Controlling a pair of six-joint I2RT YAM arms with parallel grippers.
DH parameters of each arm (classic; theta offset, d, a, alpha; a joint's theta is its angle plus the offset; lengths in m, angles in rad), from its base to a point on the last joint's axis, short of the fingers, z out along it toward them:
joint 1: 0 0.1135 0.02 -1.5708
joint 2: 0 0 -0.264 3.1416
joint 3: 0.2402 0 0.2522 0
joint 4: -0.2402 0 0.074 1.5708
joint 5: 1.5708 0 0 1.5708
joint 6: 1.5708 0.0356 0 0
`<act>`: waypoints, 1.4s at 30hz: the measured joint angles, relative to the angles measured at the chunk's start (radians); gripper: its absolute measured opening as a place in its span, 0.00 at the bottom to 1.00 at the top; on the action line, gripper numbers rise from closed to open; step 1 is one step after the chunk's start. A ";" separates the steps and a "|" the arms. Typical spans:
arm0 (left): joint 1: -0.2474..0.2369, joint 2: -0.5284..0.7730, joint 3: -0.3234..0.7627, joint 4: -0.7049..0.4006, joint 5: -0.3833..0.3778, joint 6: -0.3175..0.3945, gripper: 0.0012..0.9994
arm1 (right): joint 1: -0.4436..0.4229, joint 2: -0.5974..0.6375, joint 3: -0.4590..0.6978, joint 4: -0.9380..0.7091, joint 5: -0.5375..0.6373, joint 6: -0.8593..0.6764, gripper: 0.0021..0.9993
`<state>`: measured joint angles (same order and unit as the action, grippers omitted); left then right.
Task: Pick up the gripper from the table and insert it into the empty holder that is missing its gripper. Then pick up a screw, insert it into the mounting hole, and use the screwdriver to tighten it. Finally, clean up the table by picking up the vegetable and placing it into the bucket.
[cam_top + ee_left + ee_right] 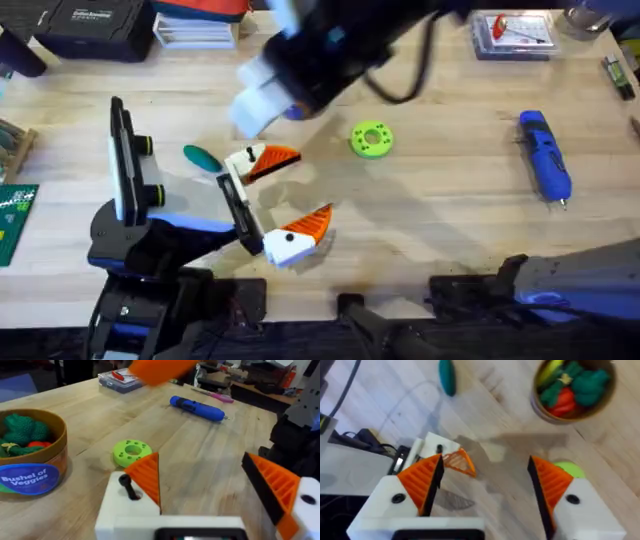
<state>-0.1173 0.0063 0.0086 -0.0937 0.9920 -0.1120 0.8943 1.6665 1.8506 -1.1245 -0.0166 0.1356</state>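
- The vegetable (pixel 202 157) lay on the table (pixel 440 200), just beside the left pincer (pixel 275 205), whose orange-padded fingers stood apart.
- The bucket (pixel 31 455), holding toy greens, stood near a lime-green ring (pixel 371 139).
- The screwdriver (pixel 544 156) lay well apart, toward the right.
- The right pincer (pixel 485 485) hung above the table, fingers apart.

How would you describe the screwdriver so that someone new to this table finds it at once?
Start from the light wooden table and go to its right side, away from the orange and white parts. There the screwdriver lies flat and alone, right of the lime-green ring. It is the only bright blue, pen-shaped tool, with a thin metal tip.
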 joint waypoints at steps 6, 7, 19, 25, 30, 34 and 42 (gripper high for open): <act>0.000 0.000 0.000 0.000 0.000 0.000 0.99 | -0.068 -0.055 -0.001 -0.091 -0.007 0.026 0.99; 0.000 0.000 0.000 0.000 0.000 0.000 0.99 | -0.073 -0.060 -0.008 -0.086 -0.011 0.029 0.99; 0.000 0.000 0.000 0.000 0.001 0.000 0.99 | -0.102 -0.392 -0.493 0.047 -0.042 0.171 0.99; 0.000 0.000 0.000 0.000 0.003 0.000 0.99 | -0.192 -0.615 -0.685 0.152 -0.170 0.157 0.99; 0.000 0.000 0.000 0.000 0.003 0.000 0.99 | -0.206 -0.681 -0.738 0.152 -0.306 -0.010 0.99; 0.000 0.000 0.000 0.000 0.003 0.000 0.99 | -0.206 -0.681 -0.742 0.153 -0.381 -0.147 0.99; 0.000 0.000 0.000 0.000 0.003 0.000 0.99 | -0.206 -0.673 -0.742 0.154 -0.428 -0.355 0.99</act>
<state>-0.1173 0.0063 0.0086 -0.0940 0.9955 -0.1117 0.6888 0.9933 1.1084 -0.9700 -0.4442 -0.2193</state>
